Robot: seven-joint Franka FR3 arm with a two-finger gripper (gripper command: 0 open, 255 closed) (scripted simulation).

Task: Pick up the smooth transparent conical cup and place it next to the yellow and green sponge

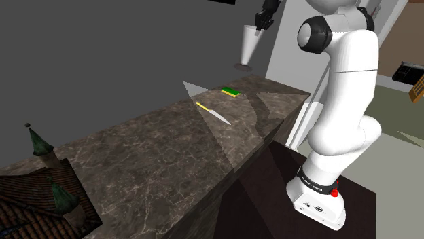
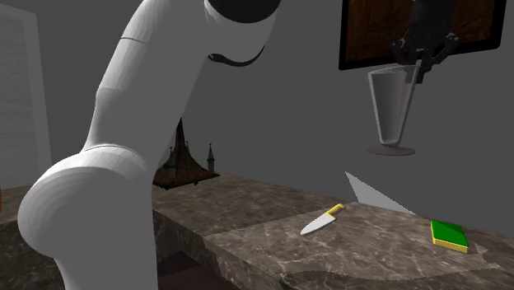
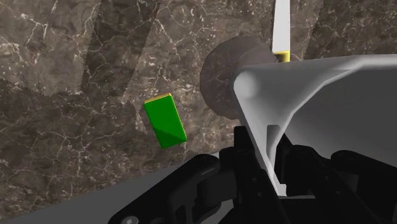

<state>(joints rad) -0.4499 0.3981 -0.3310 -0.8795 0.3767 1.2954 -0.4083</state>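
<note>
Pincer (image 2: 422, 66) clasped cup (image 2: 390, 107) by rim, high up; sponge (image 2: 449, 233) below it; needed slow upright lowering beside sponge, avoiding knife (image 2: 321, 221)

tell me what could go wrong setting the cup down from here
The gripper holds the cup by its rim alone, high above the counter; a slip could drop it. The knife lies near the sponge, so the cup's wide base might land on the blade and tip.
</note>
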